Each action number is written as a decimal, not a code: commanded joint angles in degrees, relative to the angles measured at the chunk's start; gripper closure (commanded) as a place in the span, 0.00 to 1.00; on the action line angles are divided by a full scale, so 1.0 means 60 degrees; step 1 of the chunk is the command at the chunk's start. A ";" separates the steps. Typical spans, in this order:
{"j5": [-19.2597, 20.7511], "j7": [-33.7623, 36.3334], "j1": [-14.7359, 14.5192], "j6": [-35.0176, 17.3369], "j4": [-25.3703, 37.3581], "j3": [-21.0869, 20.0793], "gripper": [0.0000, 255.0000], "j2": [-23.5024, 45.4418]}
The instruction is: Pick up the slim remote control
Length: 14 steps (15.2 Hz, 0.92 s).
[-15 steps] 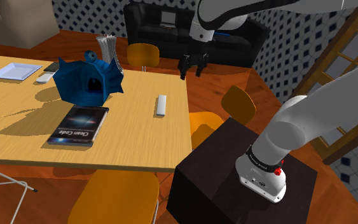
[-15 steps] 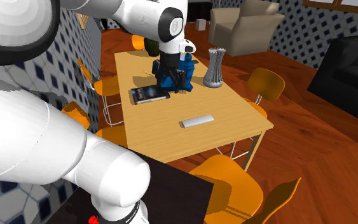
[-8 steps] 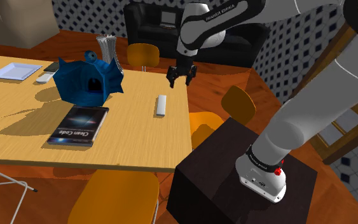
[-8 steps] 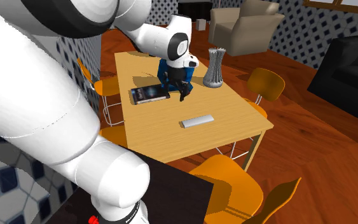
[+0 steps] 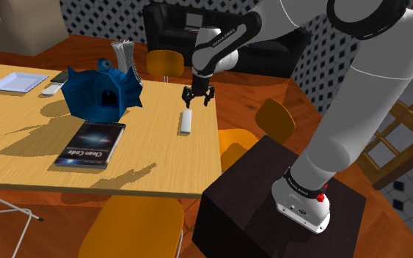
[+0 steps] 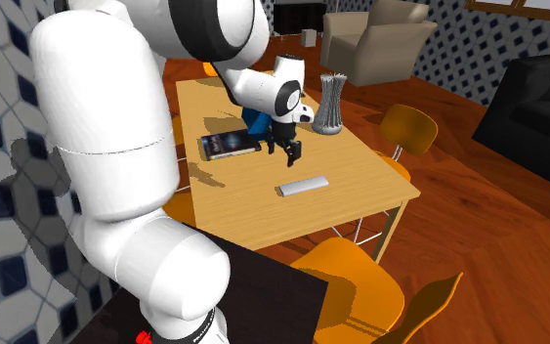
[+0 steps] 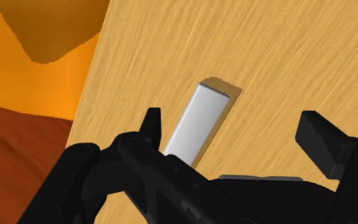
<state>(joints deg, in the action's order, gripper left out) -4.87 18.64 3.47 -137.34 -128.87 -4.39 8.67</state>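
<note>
Over the wooden table (image 5: 161,163), the gripper (image 5: 197,97) has swung in above the slim white remote (image 5: 186,121) within 1 second, fingers spread; we judge descent comes next.

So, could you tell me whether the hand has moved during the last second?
Yes: in the shoulder view the hand has come down and left, closing on the white remote.

The slim remote control (image 5: 186,121) is a plain whitish bar lying flat on the wooden table (image 5: 153,157). It sits just left of the shoulder view's centre, its length running nearly up-and-down. No buttons seem to show on its top face.
</note>
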 commanded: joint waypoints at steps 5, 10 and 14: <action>0.0293 0.0836 -0.0066 -0.0759 0.1412 0.0277 0.00 0.2140; 0.0377 0.1383 -0.0121 -0.1098 0.2890 0.0573 0.00 0.3943; 0.0357 0.1764 -0.0122 -0.1165 0.4280 0.0794 0.00 0.5396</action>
<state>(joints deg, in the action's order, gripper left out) -2.69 28.61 2.73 -144.41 -105.15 0.02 39.19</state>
